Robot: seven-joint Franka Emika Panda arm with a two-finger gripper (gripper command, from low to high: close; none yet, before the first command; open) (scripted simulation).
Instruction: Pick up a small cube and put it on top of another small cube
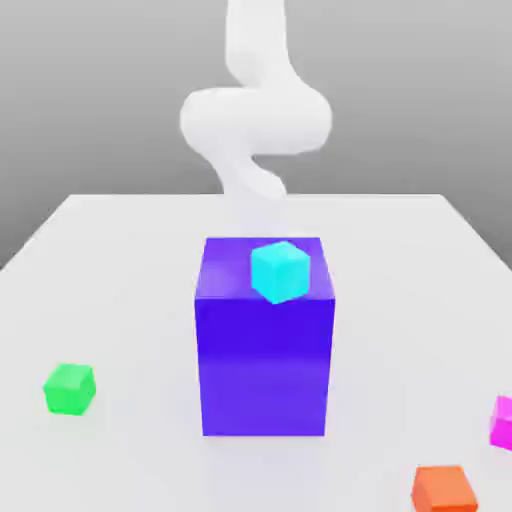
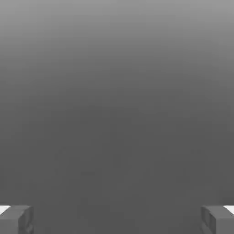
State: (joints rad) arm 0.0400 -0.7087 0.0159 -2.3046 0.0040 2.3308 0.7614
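The hand [image 2: 117, 220] stood wide open, holding nothing — free for a pick, I judged. The magenta cube [image 1: 503, 424] lay on the counter [image 1: 130, 300] at the exterior view's right — the green one [image 1: 70, 389], likely its base, at the left.

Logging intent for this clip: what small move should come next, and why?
Probably the end effector should shift toward the magenta cube at the exterior view's right, keeping its fingers apart. They stand open with nothing between them, and that cube is not yet stacked: the green cube, at the exterior view's left, has a bare top.
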